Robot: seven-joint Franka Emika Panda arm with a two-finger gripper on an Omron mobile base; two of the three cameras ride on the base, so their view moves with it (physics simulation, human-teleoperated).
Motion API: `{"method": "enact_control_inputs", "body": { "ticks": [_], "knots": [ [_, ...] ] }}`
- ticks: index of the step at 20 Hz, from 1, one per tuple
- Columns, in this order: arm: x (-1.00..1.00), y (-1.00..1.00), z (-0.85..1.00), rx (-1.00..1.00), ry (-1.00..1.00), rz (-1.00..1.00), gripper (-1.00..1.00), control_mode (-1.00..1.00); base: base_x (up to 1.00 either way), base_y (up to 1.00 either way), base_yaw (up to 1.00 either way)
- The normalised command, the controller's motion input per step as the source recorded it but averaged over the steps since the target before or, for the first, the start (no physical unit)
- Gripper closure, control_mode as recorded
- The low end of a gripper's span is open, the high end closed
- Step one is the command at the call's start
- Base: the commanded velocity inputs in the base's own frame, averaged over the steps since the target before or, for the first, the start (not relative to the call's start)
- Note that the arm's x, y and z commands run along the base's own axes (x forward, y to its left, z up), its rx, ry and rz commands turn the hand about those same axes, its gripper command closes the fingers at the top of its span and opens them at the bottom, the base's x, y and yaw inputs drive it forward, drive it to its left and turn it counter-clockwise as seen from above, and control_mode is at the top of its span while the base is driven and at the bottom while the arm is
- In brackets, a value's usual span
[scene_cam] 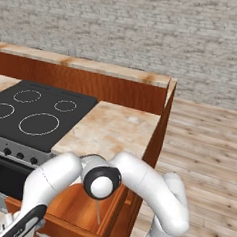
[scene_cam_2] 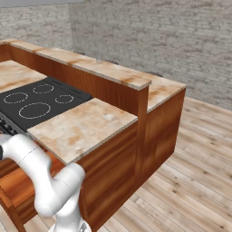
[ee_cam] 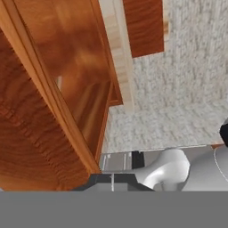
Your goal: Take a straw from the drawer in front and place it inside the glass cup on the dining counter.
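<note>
The drawer stands pulled out below the small counter. A thin grey straw lies on its floor near the right wall, just under my arm's elbow joint. My forearm runs down past the lower left of the left base view. In the hand view my gripper sits at the bottom edge, its dark fingertips shut with only a hairline pale sliver between them; I cannot tell what that sliver is. Reddish wood of the drawer rises on the left there. The dining counter runs along the back. The glass cup is out of view.
A black cooktop with a knob row lies to the left. The small marbled counter overhangs the drawer. Open plank floor stretches to the right, with a brick wall behind.
</note>
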Motion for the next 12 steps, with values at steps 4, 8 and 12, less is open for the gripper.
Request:
{"method": "enact_control_inputs", "body": {
  "ticks": [4,8,12],
  "knots": [
    [0.1,0.0,0.0,0.05,0.0,0.0,1.0,-1.0,0.0,0.0,0.0],
    [0.09,-0.05,0.0,0.02,0.0,0.0,1.0,-1.0,0.0,0.0,0.0],
    [0.02,-0.06,0.0,0.04,0.0,0.0,1.0,-1.0,0.0,0.0,0.0]
  ]
}}
